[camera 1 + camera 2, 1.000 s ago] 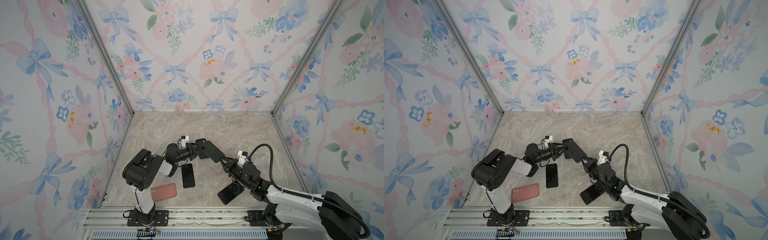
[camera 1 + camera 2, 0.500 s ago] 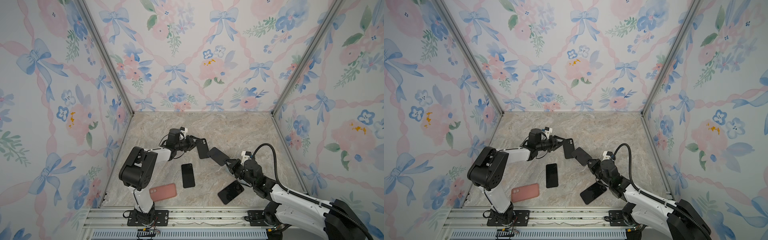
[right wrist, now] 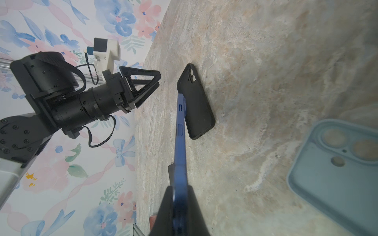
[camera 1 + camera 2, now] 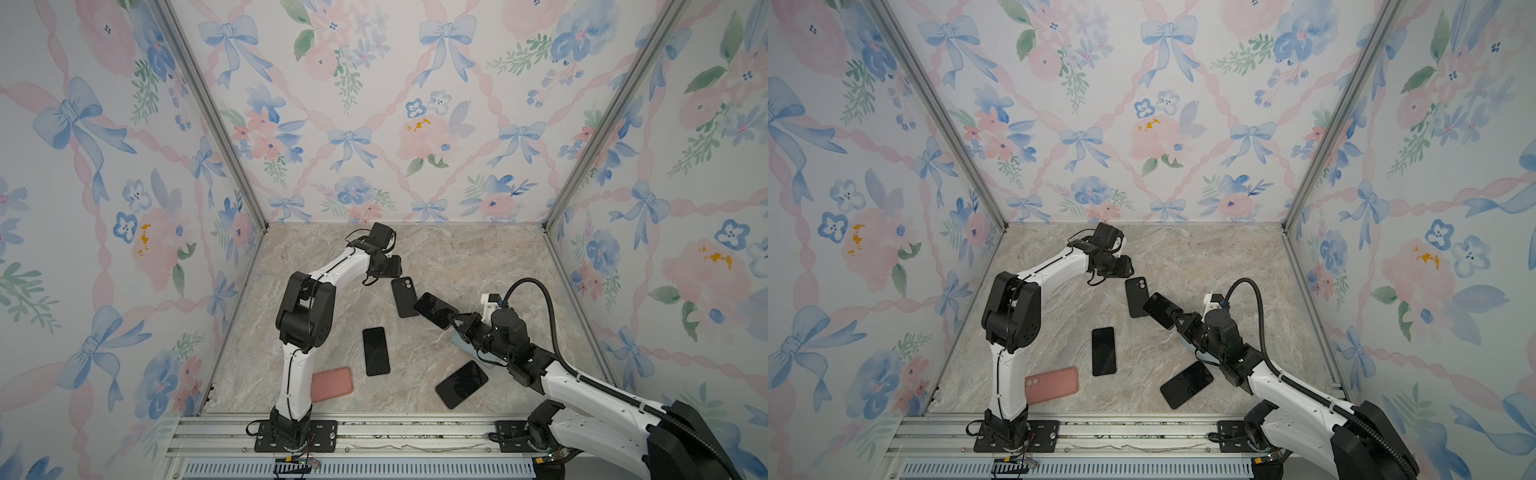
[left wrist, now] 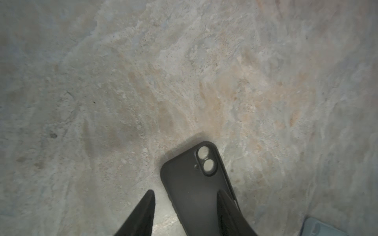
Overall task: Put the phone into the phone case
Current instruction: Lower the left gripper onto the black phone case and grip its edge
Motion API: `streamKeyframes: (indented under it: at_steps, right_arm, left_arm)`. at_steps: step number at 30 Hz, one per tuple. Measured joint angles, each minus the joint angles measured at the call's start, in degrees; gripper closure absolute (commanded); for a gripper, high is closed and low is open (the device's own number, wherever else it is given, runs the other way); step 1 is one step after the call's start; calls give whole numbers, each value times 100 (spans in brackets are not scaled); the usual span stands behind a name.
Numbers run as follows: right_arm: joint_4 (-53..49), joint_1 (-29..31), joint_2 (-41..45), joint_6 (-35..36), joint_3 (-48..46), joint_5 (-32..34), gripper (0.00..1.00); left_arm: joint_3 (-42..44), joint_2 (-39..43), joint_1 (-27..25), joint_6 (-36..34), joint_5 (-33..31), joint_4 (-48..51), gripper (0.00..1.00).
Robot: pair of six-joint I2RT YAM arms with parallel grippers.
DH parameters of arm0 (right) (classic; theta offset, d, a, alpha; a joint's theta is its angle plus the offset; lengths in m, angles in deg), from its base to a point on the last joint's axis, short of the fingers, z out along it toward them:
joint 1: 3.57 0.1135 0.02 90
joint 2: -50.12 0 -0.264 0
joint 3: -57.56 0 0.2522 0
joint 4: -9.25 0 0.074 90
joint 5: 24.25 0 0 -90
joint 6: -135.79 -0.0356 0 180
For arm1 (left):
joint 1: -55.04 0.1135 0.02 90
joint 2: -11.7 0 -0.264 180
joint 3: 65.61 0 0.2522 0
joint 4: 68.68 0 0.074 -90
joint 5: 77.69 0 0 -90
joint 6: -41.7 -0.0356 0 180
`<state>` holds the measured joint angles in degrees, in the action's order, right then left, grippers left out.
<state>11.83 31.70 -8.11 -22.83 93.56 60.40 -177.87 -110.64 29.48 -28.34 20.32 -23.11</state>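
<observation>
Only in the right wrist view is the blue edge of the phone (image 3: pixel 180 130) shown, clamped in the right gripper (image 3: pixel 180 196), its far end over the black phone case (image 3: pixel 195 102). Also counted: two more phones (image 4: pixel 376 351) (image 4: pixel 461 384), a pink case (image 4: pixel 332 384), a pale blue case (image 3: pixel 337 175). The left gripper (image 3: pixel 159 78) is spread open, empty, just beside the black phone case

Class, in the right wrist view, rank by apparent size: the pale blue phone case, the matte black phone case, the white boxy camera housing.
1. pale blue phone case: largest, though nearest the camera and cropped.
2. matte black phone case.
3. white boxy camera housing: smallest.
</observation>
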Motion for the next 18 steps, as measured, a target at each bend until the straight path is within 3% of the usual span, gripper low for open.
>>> streamKeyframes:
  at_steps: [5, 18]
  right_arm:
    - [-28, -33, -160, 120, 87, -256, 100]
    - [-81, -83, -264, 223, 153, -498, 100]
  left_arm:
    - [-553, -341, -107, -658, -636, 595, 42]
    - [-1471, -841, -304, -1812, -1169, 1115, 44]
